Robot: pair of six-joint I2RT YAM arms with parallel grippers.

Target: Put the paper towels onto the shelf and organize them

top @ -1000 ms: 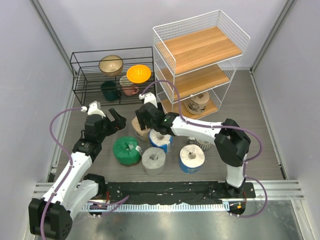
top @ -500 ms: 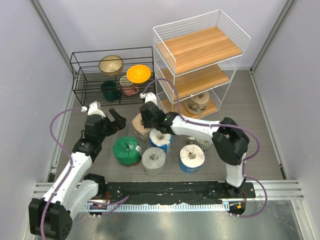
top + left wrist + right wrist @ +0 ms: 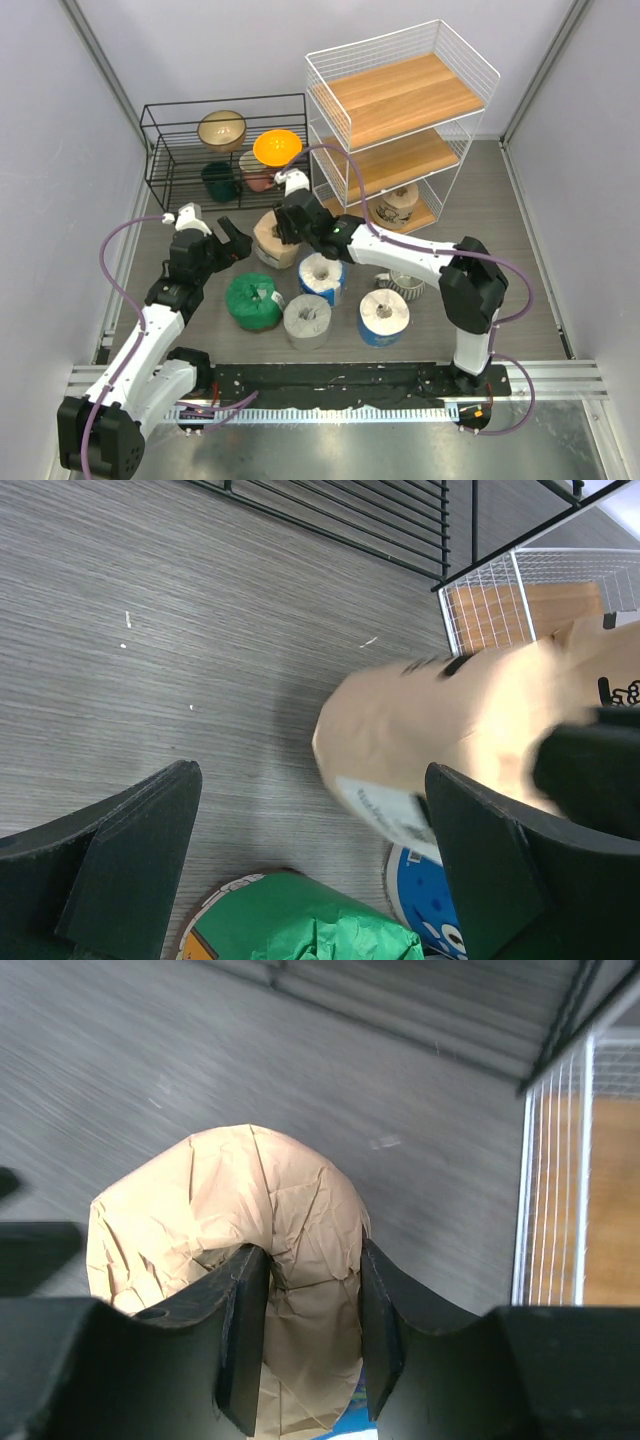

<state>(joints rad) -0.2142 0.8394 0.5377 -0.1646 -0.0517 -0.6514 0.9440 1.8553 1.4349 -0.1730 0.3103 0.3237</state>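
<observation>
A robot-lab test cell dressed with household props.
Plain pale panels (image 3: pixel 60 150) in metal framing close in a grey wood-grain desk (image 3: pixel 510 230); the left arm (image 3: pixel 160 310) and right arm (image 3: pixel 400 258) are bolted to a black base plate (image 3: pixel 340 380) beside an aluminium rail (image 3: pixel 560 375) at its near edge. A white wire shelf (image 3: pixel 400 95), a black wire rack (image 3: pixel 222 103) of bowls (image 3: pixel 222 128) and wrapped paper towels (image 3: pixel 307 320) sit staged on it.

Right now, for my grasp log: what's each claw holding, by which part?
Right claw pinches the tan paper towel roll by crumpled wrap at its end; left claw holds nothing.
</observation>
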